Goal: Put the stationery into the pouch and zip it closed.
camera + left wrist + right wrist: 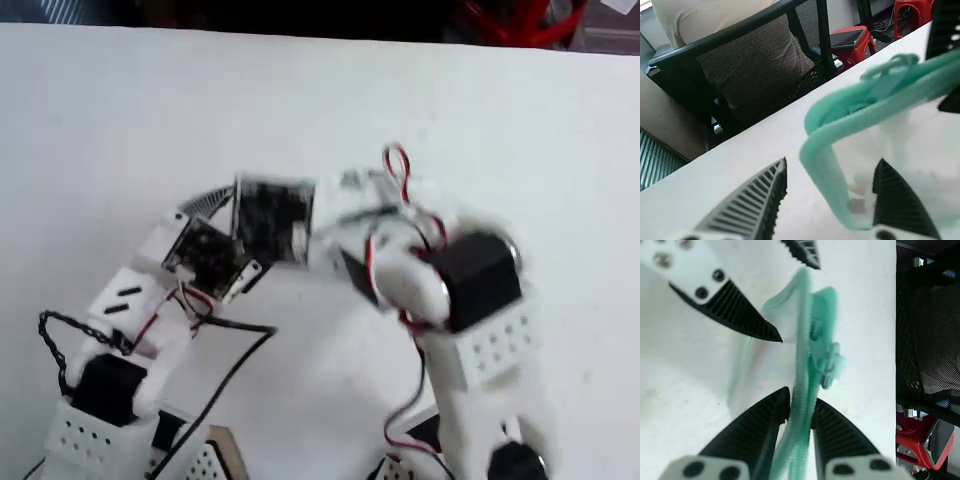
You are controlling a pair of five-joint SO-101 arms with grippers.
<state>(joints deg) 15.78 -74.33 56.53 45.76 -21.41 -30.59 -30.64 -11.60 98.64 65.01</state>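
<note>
Pouch (810,340), clear with green zipper edge, stands mid-frame, its contents too blurred to tell. Right end effector (800,400) pinches that edge at the lower centre. Left end effector (832,165) straddles the pouch, spread wide. From above, both arms crowd the centre of the surface (150,100), covering what lies beneath.

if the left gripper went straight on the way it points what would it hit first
Most likely the pouch: its green zipper edge curves down between the open fingers of the left gripper, just ahead of the tips. Depth is unclear, but nothing else seems to lie between.
</note>
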